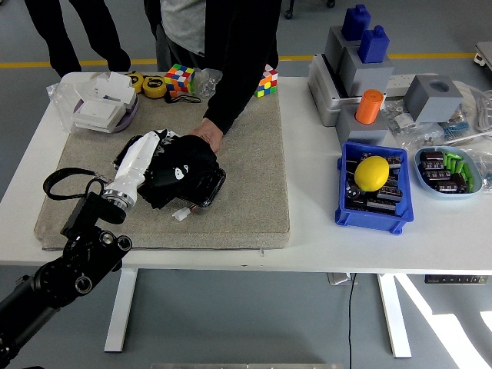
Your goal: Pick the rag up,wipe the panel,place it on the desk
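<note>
A black rag [181, 171] lies bunched on the dark panel [206, 191] in the middle of the beige mat [254, 200]. My left hand [157, 146], white with a black arm behind it, presses on the rag's left side with its fingers curled into the cloth. Only the panel's right edge, its left corner beyond my hand and a small white connector [181, 214] show from under the rag. A person's hand [206, 135] in a black sleeve rests on the panel's far edge, steadying it. My right arm is out of sight.
A white box stack [104, 108], tape rolls [154, 84] and puzzle cubes [180, 77] line the mat's far edge. To the right stand a grey fixture [361, 65], a blue bin [373, 188] with a yellow ball, and a dish [448, 171] of parts.
</note>
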